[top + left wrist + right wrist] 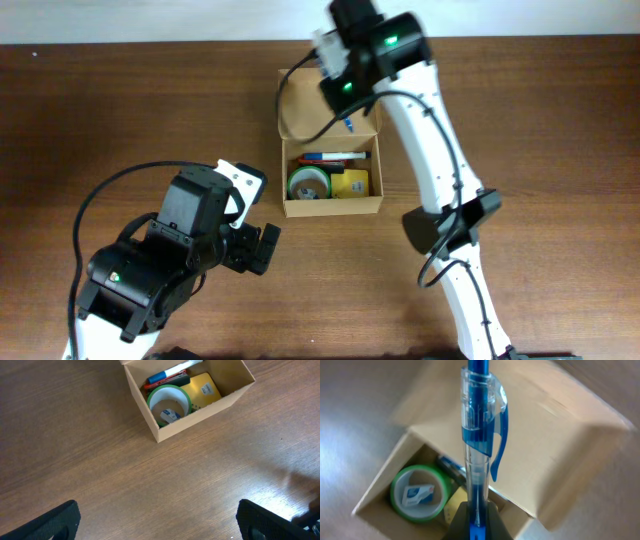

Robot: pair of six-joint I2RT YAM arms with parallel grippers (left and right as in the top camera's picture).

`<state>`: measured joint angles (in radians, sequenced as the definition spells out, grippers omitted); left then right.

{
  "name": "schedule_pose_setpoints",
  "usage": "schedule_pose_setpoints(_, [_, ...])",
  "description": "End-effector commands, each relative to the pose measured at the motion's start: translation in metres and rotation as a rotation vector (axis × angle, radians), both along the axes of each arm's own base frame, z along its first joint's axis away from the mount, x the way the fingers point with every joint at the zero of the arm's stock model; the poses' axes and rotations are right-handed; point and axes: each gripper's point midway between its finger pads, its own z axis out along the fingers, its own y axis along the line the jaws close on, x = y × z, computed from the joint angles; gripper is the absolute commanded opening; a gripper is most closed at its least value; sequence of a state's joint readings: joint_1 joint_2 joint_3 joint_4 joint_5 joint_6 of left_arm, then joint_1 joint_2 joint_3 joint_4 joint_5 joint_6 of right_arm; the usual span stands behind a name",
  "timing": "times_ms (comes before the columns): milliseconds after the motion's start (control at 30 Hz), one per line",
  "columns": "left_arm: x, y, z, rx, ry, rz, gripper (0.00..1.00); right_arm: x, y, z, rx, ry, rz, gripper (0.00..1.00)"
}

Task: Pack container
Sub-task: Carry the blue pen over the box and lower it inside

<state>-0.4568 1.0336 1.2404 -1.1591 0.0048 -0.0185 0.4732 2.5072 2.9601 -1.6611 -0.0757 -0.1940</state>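
The brown cardboard box [331, 209] stands open at mid table, its lid flap [325, 100] folded back to the far side. Inside lie a green tape roll [308, 184], a yellow pad [352, 184] and a red and blue marker [330, 157]. My right gripper [343, 105] hovers over the lid flap, shut on a blue clear-barrelled pen [476, 445] that hangs over the box [560, 425]. My left gripper [159, 522] is open and empty, high over bare table near the box's front [200, 412].
The wooden table [120, 110] stretches left and right of the box. The right arm's base and cable [445, 230] stand right of the box. The left arm's body [160, 260] fills the front left.
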Motion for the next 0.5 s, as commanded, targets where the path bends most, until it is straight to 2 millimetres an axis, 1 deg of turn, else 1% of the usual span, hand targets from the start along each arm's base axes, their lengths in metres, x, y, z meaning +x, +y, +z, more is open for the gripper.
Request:
schedule_pose_setpoints(0, [-0.001, -0.002, 0.01, -0.017, -0.028, -0.02, 0.99, -0.007, 0.009, -0.001, -0.102, -0.063, 0.253, 0.04])
schedule_pose_setpoints(100, [-0.001, -0.002, 0.01, -0.017, -0.029, -0.02, 1.0, -0.018, 0.015, -0.009, -0.132, -0.036, 0.351, 0.04])
schedule_pose_setpoints(267, [-0.001, -0.002, 0.01, -0.017, -0.029, -0.02, 1.0, -0.021, 0.012, -0.021, -0.145, 0.007, 0.355, 0.04])
schedule_pose_setpoints(467, [-0.001, -0.002, 0.01, -0.017, -0.028, -0.02, 0.99, -0.021, 0.012, -0.023, -0.147, 0.012, 0.355, 0.04])
